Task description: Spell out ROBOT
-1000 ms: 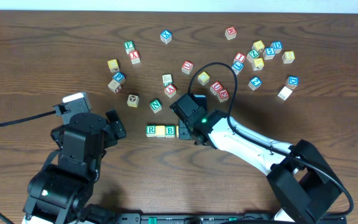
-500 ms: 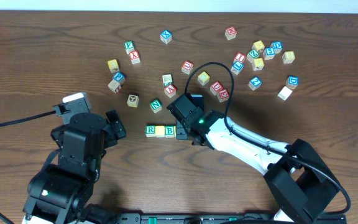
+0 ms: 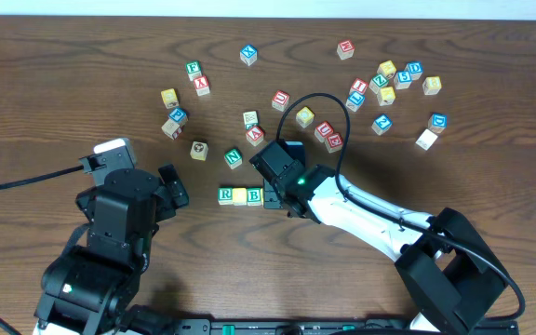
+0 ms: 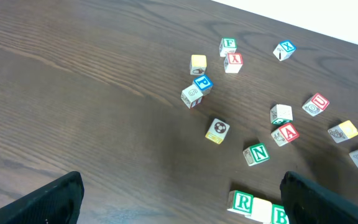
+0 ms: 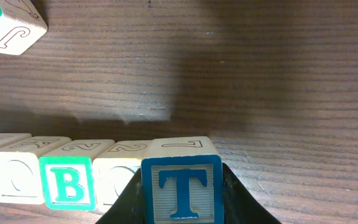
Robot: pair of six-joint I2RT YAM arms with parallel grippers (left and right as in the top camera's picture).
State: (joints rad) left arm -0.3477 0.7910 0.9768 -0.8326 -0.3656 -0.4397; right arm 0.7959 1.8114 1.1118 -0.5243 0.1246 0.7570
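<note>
A row of cubes lies mid-table: green R (image 3: 226, 194), a yellow-faced cube (image 3: 240, 195), green B (image 3: 255, 196). The right wrist view continues the row with the B (image 5: 71, 183), a second yellow-faced cube (image 5: 122, 180), then the blue T (image 5: 182, 186) at the right end. My right gripper (image 5: 182, 202) is shut on the T, a finger on each side; from overhead that gripper (image 3: 274, 193) hides the T. Whether the T rests on the table does not show. My left gripper (image 4: 182, 202) stands open, low and left of the R (image 4: 243, 201).
A green N cube (image 3: 234, 158) lies just behind the row. Loose cubes are scattered behind it, with clusters at the back left (image 3: 177, 116) and back right (image 3: 389, 79). The right arm's black cable (image 3: 328, 100) loops over the middle cubes.
The right gripper, holding the T, shifted slightly left toward the row's end and then stayed still. The left arm has not moved.
</note>
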